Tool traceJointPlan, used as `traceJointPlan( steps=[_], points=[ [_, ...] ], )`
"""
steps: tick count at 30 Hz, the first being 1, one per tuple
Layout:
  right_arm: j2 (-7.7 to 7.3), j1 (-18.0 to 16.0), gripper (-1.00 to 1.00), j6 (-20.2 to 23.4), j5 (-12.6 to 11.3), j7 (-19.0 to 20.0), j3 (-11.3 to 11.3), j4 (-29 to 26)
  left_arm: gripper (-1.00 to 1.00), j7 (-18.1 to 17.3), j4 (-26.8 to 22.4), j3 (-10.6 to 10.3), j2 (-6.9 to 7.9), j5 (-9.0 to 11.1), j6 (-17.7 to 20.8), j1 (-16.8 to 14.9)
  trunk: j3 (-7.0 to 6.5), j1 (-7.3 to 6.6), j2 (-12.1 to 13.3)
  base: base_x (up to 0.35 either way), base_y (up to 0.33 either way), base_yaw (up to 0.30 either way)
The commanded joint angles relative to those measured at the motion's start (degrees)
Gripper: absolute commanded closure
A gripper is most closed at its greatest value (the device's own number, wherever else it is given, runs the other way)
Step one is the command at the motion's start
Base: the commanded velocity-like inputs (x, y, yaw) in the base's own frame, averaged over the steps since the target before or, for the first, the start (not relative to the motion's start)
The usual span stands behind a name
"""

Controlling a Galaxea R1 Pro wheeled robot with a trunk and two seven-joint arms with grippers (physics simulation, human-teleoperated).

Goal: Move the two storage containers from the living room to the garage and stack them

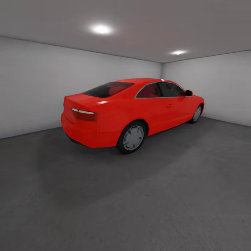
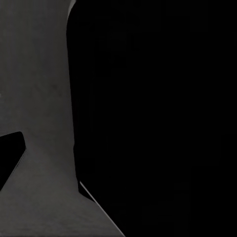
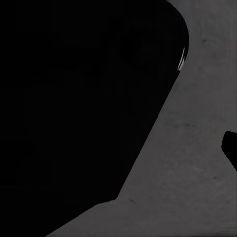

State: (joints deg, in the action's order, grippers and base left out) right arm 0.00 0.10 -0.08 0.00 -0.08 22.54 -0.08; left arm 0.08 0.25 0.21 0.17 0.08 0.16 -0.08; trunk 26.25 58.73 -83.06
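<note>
Gripper state on both arms: cannot tell, black shapes covering most of each wrist view. Under the left gripper, dark grey garage floor (image 2: 39,98); under the right one, same floor (image 3: 197,163). Ahead in head view, red coupe (image 1: 132,111) parked near white walls (image 1: 31,87).

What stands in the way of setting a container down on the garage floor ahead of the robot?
A red car is parked toward the back wall, but the dark grey floor in front of it looks open. No container is in sight, and the wrist views show dark shapes against the floor.
</note>
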Motion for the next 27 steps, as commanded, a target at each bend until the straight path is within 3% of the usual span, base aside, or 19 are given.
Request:
traceJointPlan(
  steps=[1,27],
  points=[
    [0.0,-0.01,-1.0,-0.01,0.0,-0.01,0.22,-0.01,-1.0,0.01,0.01,0.03,0.0,0.01,0.02,-0.01,0.01,0.0,-0.02,0.0,0.0,-0.293],
    [0.0,-0.01,-1.0,-0.01,0.0,0.01,0.22,-0.01,-1.0,0.01,0.01,-0.12,-0.26,0.01,0.02,-0.01,-0.51,0.0,-0.02,0.0,0.0,-0.293]
  ],
)
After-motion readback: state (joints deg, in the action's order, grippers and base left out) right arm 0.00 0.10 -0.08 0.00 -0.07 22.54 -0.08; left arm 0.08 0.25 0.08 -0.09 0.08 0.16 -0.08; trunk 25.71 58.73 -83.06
